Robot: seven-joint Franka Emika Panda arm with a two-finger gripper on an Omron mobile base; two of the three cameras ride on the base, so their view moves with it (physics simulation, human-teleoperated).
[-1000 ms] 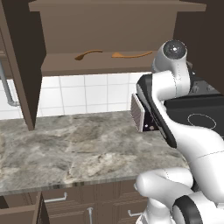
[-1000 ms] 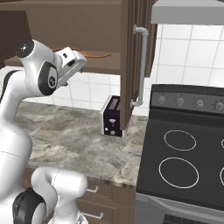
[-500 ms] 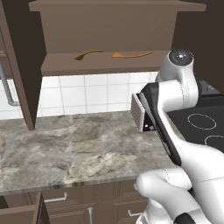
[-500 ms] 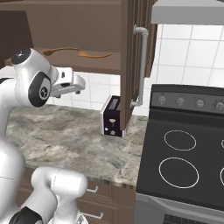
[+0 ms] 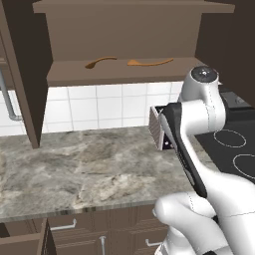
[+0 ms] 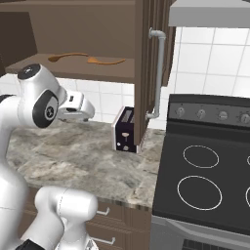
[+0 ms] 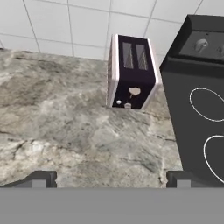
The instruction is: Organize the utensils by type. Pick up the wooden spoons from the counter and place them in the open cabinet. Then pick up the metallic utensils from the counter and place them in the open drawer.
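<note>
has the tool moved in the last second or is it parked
Yes. In the right base view the tool has come down from level with the open cabinet shelf to below it, over the counter, jaws open and empty.

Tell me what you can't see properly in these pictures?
- Open drawer, left base view: cut off by the bottom edge, so its inside and any contents are hidden.
- Toaster, left base view: mostly hidden behind the white arm.
- Stove, right base view: cut off by the right edge.
- Wooden spoons on the open cabinet shelf: too small to make out fine detail.
- Gripper, hand view: just the two tips show, wide apart.
</note>
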